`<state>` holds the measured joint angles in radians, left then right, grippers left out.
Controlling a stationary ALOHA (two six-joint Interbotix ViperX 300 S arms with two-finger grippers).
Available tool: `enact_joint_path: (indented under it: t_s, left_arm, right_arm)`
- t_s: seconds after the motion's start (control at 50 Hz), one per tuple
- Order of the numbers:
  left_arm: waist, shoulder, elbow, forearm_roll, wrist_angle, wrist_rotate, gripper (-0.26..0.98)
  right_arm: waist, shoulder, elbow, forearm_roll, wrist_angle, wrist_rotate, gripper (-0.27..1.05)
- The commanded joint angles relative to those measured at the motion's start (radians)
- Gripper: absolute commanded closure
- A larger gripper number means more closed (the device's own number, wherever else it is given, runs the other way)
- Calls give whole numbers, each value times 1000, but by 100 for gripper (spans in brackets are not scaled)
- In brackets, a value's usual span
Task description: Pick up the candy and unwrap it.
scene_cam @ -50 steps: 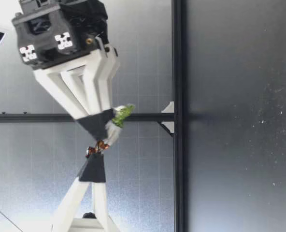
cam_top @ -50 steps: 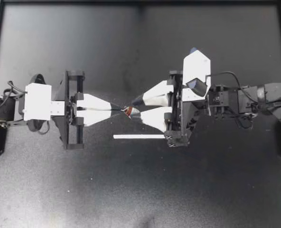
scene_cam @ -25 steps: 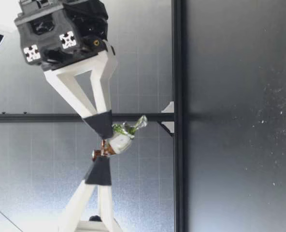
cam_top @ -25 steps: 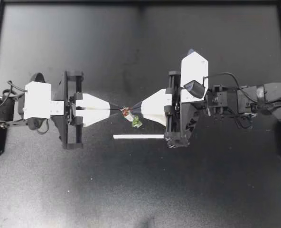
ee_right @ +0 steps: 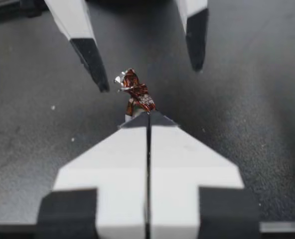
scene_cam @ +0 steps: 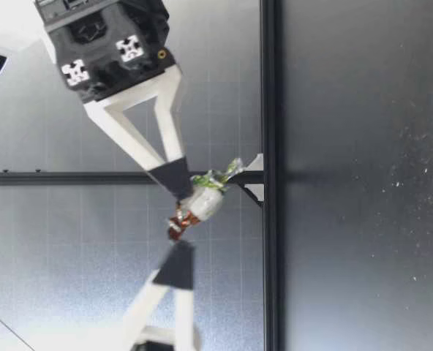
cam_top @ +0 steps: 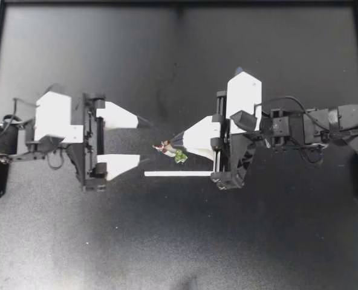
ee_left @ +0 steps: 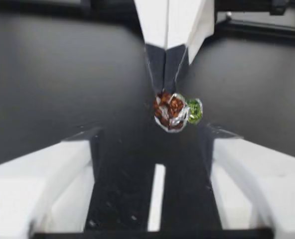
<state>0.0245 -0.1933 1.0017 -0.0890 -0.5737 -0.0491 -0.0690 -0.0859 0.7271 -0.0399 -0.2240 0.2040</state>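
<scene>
The candy [cam_top: 172, 150], with a brown twisted end and a green end, hangs above the table from my right gripper [cam_top: 175, 139], which is shut on its wrapper. My left gripper [cam_top: 146, 141] stands open a short way off, its fingers apart and touching nothing. The low view shows the candy [scene_cam: 200, 202] under the right fingertips, well above the table, with a left fingertip [scene_cam: 177, 265] beside it. From the left wrist, the candy [ee_left: 175, 110] is ahead of the open fingers. In the right wrist view its brown twist [ee_right: 136, 94] sticks out past the shut tips.
A thin white strip [cam_top: 176, 174] lies flat on the black table just in front of the right gripper; it also shows as the strip [ee_left: 156, 194] under the left gripper. Black frame rails [cam_top: 179, 3] border the table.
My right gripper shut on the candy half a second ago. My left gripper has now let go and opened wide. The candy hangs lower, from the right gripper alone.
</scene>
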Motion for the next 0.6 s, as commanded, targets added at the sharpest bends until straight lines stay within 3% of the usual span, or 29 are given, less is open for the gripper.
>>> enact_joint_path:
  t_s: [0.0, 0.58]
  left_arm:
    - [0, 3, -35, 0, 38, -64, 9]
    - [9, 69, -135, 3, 87, -115, 10]
  right_arm:
    - [2, -29, -32, -2, 11, -3, 97]
    - [-8, -25, -43, -2, 25, -5, 97]
